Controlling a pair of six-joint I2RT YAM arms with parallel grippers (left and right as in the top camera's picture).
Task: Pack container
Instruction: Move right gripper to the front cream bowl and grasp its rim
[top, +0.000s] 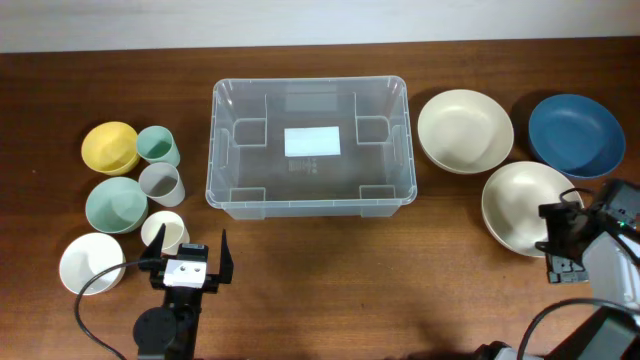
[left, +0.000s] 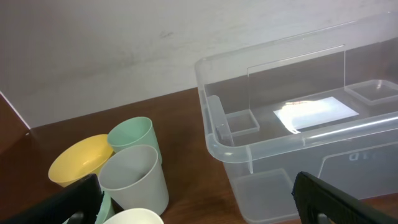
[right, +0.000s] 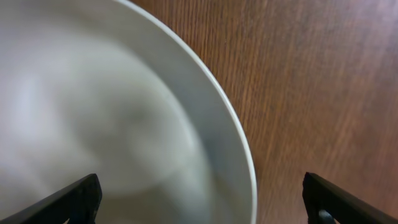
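My left gripper (top: 190, 256) gapes fully open, holding nothing, at the near edge of the table (top: 400, 290), just beside three cups (top: 160, 183) and three bowls (top: 115, 203). My right gripper (top: 550, 243), equally wide and empty, hovers over the rim of the white bowl (top: 515, 205), one of three on that side. The clear container (top: 310, 190) sits mid-table between both groups.

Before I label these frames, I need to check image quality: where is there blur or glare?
Overhead: sharp and evenly lit. Left wrist: the white label in the container washes out bright. Right wrist: the pale bowl is soft and out of focus, while the table grain beside it is crisper.
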